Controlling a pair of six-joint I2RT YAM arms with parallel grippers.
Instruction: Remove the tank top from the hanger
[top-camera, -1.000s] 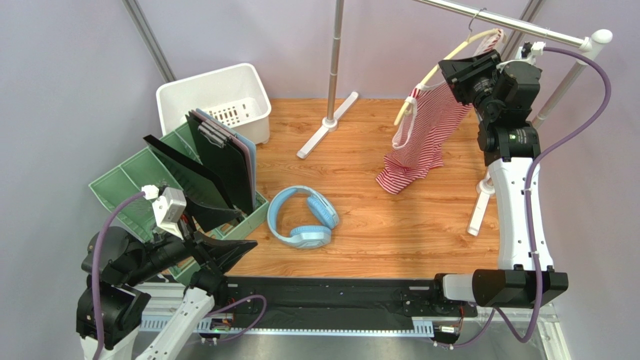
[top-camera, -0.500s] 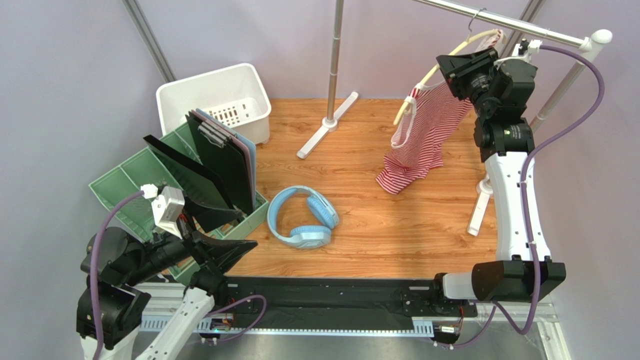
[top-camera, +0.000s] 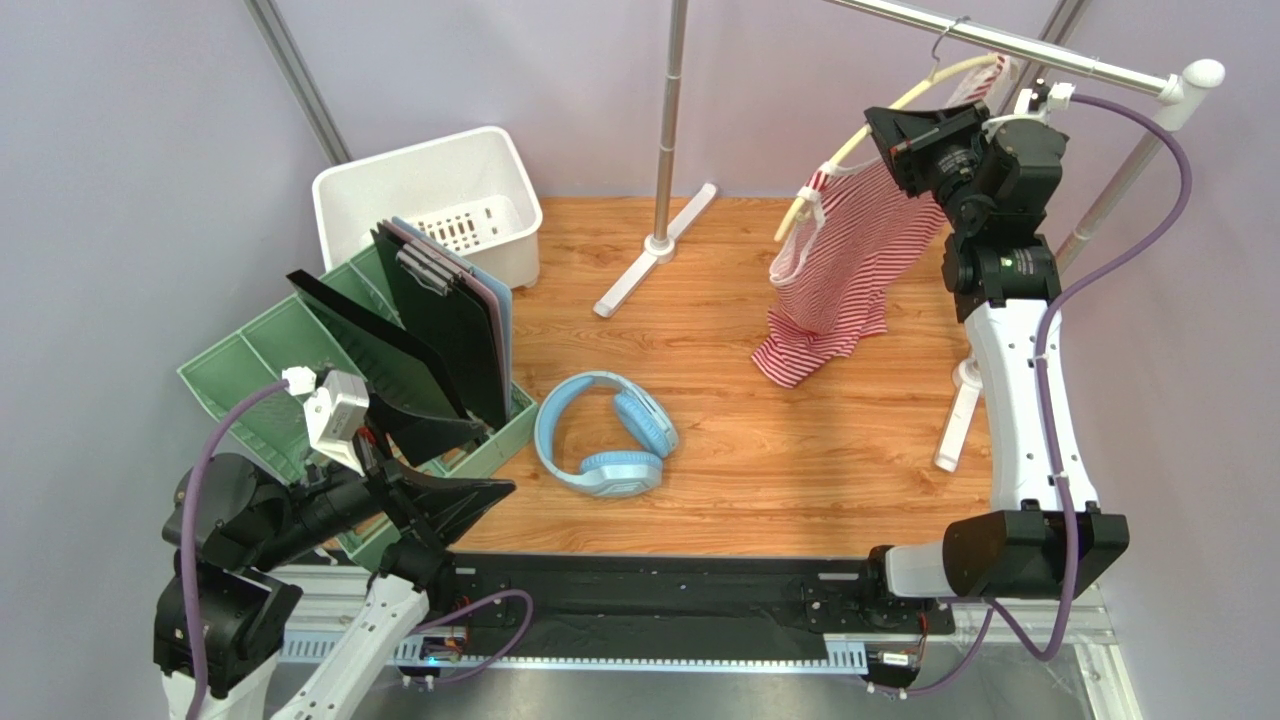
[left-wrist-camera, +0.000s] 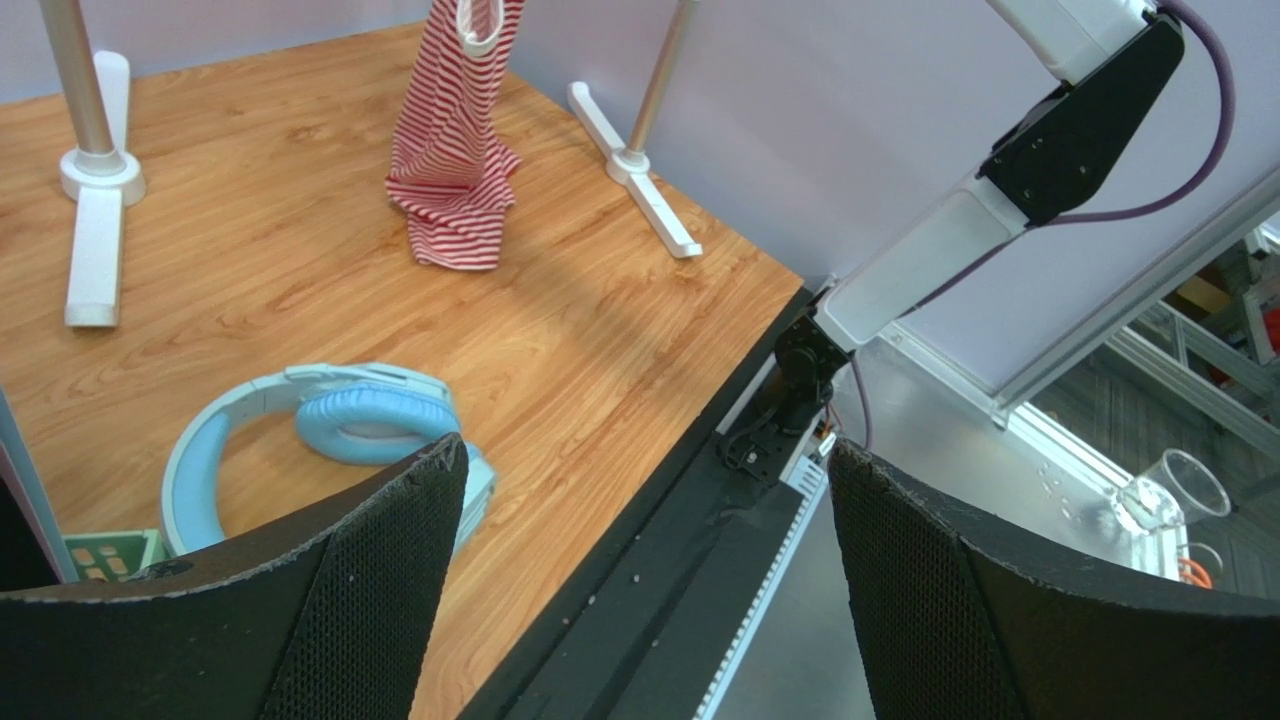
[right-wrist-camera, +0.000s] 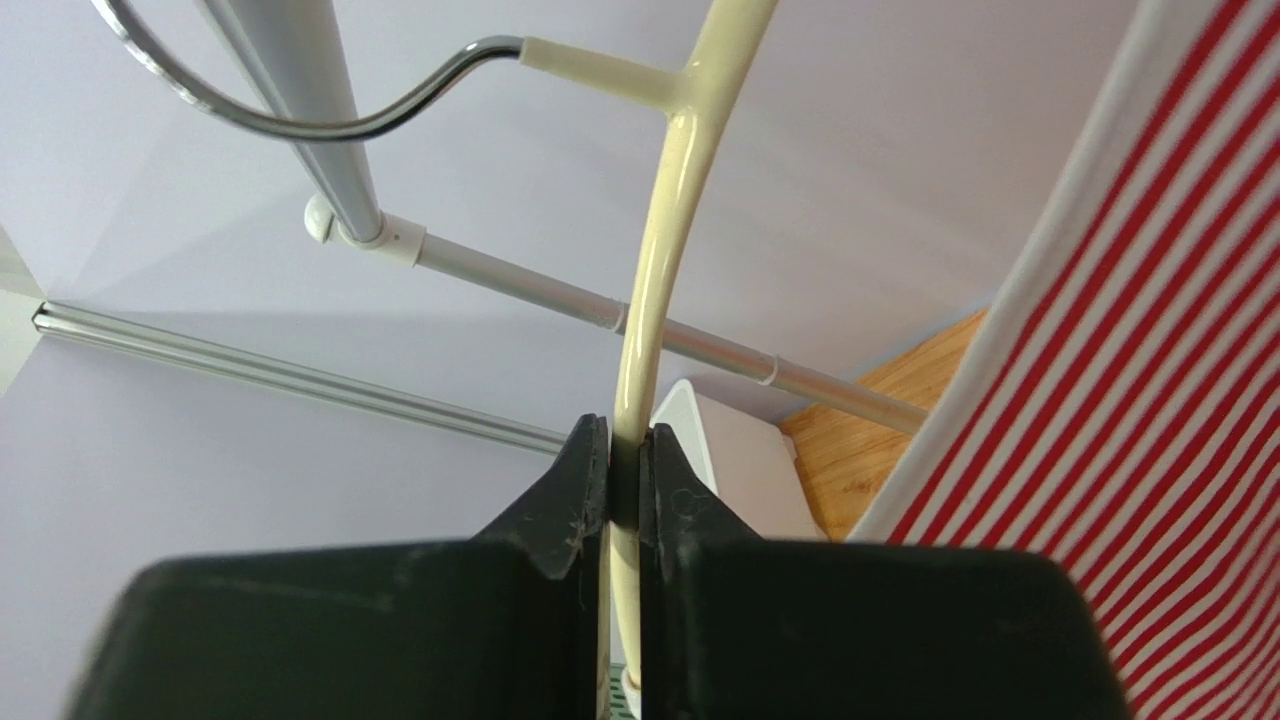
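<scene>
**Two arms, one clamp on the hanger**

Far left, the left gripper is held high over the table's near edge with its jaws spread wide and nothing between them, likely waiting to take the cloth. Behind it stand a green slotted file rack of dark folders and a white plastic basket. Pale blue padded headphones lie on the wooden tabletop, across the straight path to the garment. Past the silver upright, the red-and-white striped tank top drapes from the thin cream curved hanger, hem apparently reaching the wood. The right gripper is clamped on the hanger's bare arm, probably to steady it. The hook sits over the long silver rail.
</scene>
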